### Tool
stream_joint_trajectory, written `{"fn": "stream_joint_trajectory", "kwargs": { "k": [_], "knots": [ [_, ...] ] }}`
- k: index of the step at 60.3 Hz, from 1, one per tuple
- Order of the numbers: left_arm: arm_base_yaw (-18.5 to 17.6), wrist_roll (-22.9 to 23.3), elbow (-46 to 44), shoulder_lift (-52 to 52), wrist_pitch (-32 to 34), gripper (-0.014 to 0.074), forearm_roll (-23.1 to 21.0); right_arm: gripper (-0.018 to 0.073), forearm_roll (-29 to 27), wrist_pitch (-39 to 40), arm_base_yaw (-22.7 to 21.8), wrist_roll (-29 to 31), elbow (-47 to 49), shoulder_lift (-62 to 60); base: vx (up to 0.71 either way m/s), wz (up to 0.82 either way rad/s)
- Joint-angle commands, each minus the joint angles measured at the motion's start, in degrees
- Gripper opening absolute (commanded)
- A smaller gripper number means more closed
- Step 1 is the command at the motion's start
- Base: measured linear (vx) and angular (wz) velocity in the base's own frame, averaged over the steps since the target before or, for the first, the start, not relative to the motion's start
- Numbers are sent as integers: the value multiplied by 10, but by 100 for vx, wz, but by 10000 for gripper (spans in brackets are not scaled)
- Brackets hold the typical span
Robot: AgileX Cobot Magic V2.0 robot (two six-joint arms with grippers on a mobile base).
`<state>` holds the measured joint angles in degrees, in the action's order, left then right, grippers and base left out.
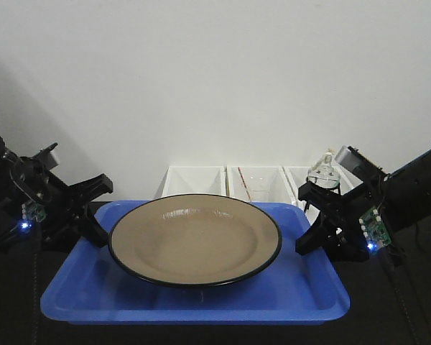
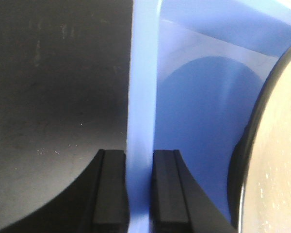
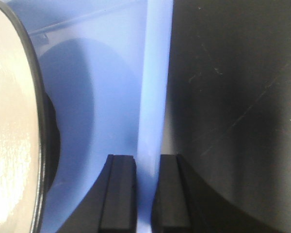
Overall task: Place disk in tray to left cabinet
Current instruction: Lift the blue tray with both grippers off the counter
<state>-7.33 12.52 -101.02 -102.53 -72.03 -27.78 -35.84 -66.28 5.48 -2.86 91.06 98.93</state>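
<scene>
The tan disk (image 1: 194, 237) with the thin black rim lies flat in the blue tray (image 1: 201, 305), in the middle of the front view. So that part looks done.

The left gripper (image 1: 99, 212) is pinched tight on the tray's left edge. The right gripper (image 1: 307, 219) is pinched tight on the right edge. In each wrist view, two black pads press the blue rim from both sides.

I can't tell if the tray is off the dark table (image 1: 14, 316) yet. White bins (image 1: 194, 180) stand just behind it. No cabinet shows, so I think the carrying and setting down are left.
</scene>
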Motion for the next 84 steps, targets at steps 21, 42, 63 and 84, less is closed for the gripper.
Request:
{"fn": "stream_joint_trajectory", "kwargs": {
  "k": [21,42,63,84],
  "knots": [
    [-15,16,-22,37,1,0,-88,-4,-82,13,7,3,22,-32,0,0],
    [-15,16,-22,37,1,0,-88,-4,-82,13,7,3,22,-32,0,0],
    [-15,16,-22,37,1,0,-88,-4,-82,13,7,3,22,-32,-1,0],
    [-15,16,-22,36,1,0,-88,-4,-82,13,7,3,22,-32,-9,5]
  ]
}}
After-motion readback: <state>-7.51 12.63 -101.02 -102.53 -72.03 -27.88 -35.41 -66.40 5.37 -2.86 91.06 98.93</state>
